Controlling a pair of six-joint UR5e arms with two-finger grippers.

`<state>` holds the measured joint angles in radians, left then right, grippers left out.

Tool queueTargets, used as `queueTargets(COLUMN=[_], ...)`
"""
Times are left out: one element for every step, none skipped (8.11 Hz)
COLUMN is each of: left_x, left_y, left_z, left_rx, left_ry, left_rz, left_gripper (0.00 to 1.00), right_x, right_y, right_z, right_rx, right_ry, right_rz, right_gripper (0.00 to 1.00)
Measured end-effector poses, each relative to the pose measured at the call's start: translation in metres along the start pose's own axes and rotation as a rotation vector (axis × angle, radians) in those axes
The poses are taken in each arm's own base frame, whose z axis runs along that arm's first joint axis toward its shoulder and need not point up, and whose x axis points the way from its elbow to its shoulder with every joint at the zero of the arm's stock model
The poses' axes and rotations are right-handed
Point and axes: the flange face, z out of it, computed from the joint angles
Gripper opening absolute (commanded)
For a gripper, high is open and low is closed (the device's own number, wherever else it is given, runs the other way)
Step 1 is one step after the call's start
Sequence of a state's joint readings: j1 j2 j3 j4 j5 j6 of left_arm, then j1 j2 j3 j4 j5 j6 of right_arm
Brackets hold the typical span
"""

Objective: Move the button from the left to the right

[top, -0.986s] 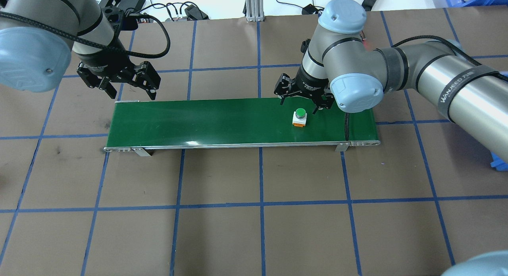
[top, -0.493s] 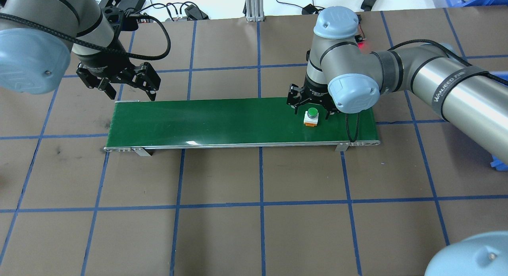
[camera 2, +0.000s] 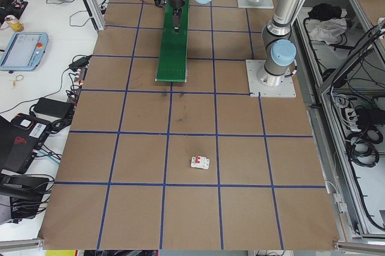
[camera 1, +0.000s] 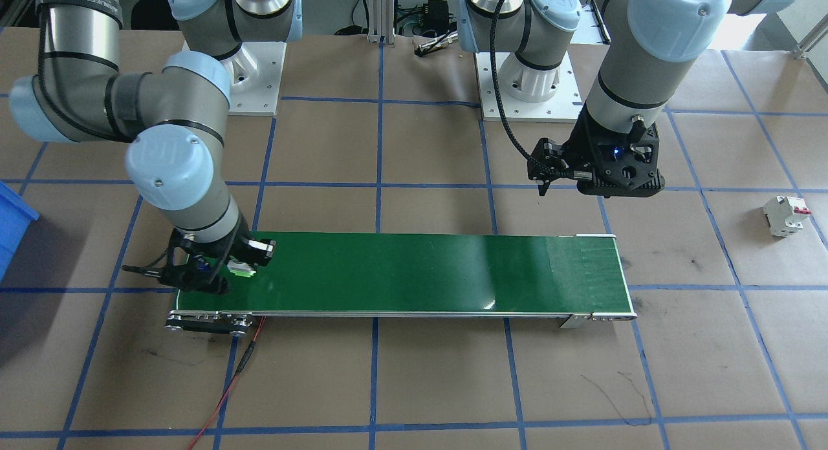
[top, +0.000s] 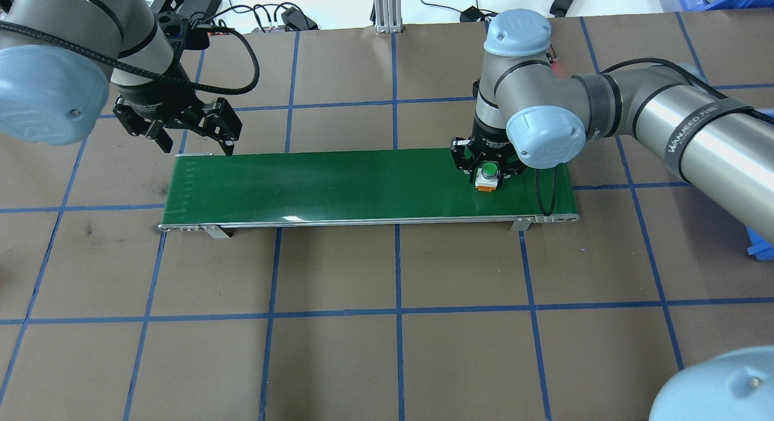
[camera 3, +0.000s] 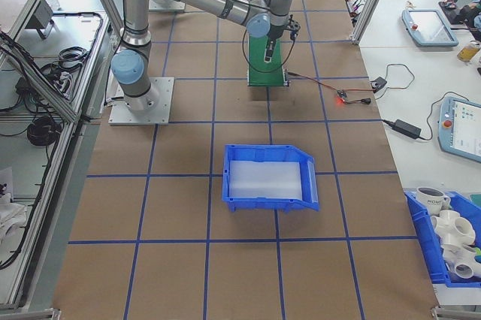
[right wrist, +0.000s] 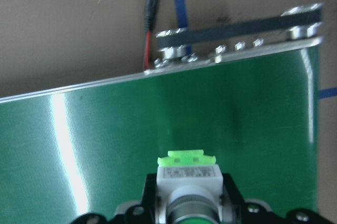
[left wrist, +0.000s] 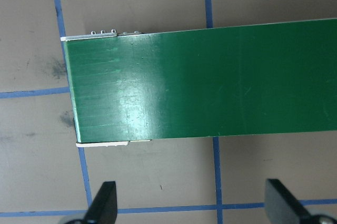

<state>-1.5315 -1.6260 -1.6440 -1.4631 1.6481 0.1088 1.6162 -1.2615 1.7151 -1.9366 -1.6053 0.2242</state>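
green-capped button point(top: 488, 174) sits between right gripper point(top: 487, 165) fingers.

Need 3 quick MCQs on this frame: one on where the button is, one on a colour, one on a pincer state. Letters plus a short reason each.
1. Where is the button?
A. On the green belt, near the end on the robot's right
B. On the brown table beside the circuit breaker
C. In the blue bin

2. What colour is the button's cap?
A. Red
B. Green
C. Yellow

3. How is the left pincer?
A. Shut on the button
B. Shut on a cable
C. Open, holding nothing

Key: 1 A, the overhead view shows it on the belt at that end, between the right pincer's fingers. 2 B, the round cap reads green from overhead. 3 C, the left wrist view shows its fingertips wide apart with nothing between them.
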Motion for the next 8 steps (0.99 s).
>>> queueTargets(left_x=[0.001,0.003,0.003,0.003,0.004,0.004,0.006,0.009], left_y=[0.000,0.001,0.002,0.002,0.003,0.003,0.004,0.005], left_z=[0.000,0.001,0.000,-0.002,-0.004,-0.005,-0.007,-0.008], left_rx=[0.001,0.002,0.002,0.007,0.010,0.012,0.016,0.018], left_ry=[0.011,0.020,0.024,0.024,0.024,0.025,0.024,0.023], left_rz=[-0.002,-0.003,-0.002,0.001,0.003,0.005,0.009,0.015], left_gripper=[1.00,1.00,1.00,1.00,1.00,1.00,1.00,1.00], right_x=[0.031,0.069,0.115,0.171,0.229,0.283,0.333,0.377], right_y=[-0.012,-0.025,-0.036,-0.043,-0.042,-0.038,-0.033,-0.029], right_z=[-0.023,-0.049,-0.070,-0.087,-0.100,-0.107,-0.109,-0.103], right_rx=[0.020,0.037,0.051,0.063,0.063,0.051,0.037,0.025], right_ry=[0.007,0.014,0.020,0.031,0.057,0.100,0.129,0.144], right_rz=[-0.020,-0.052,-0.104,-0.169,-0.225,-0.282,-0.336,-0.392], right_gripper=[0.00,0.00,0.00,0.00,0.00,0.00,0.00,0.00])
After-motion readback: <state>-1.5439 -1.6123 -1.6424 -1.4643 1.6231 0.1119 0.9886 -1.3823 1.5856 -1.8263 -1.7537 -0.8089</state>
